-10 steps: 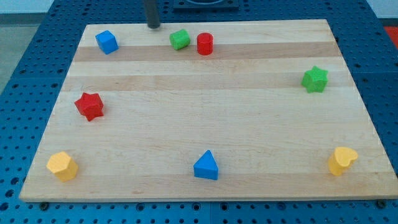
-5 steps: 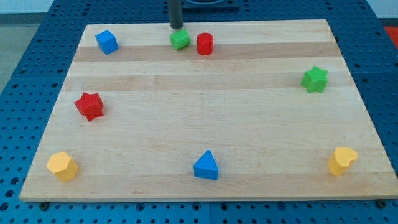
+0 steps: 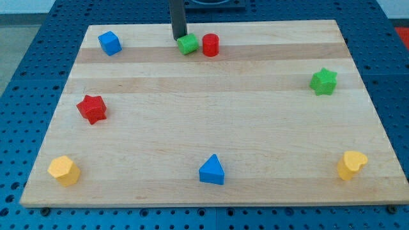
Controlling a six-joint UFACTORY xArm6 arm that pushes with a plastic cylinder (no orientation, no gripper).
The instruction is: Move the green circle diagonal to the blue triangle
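Note:
The green circle (image 3: 188,45) sits near the view's top on the wooden board (image 3: 211,121), close to the left of a red cylinder (image 3: 211,45). My tip (image 3: 178,38) is at the green circle's upper left edge, touching or nearly touching it. The blue triangle (image 3: 211,170) lies near the view's bottom, about the middle, far below the green circle.
A blue cube (image 3: 109,43) is at the top left. A red star (image 3: 92,108) is at the left. A green star (image 3: 323,82) is at the right. A yellow hexagon (image 3: 64,170) is at the bottom left, a yellow heart (image 3: 351,165) at the bottom right.
My tip moved right along the top edge, then down to the green circle's upper left. The green circle shifted slightly down and right, toward the red cylinder.

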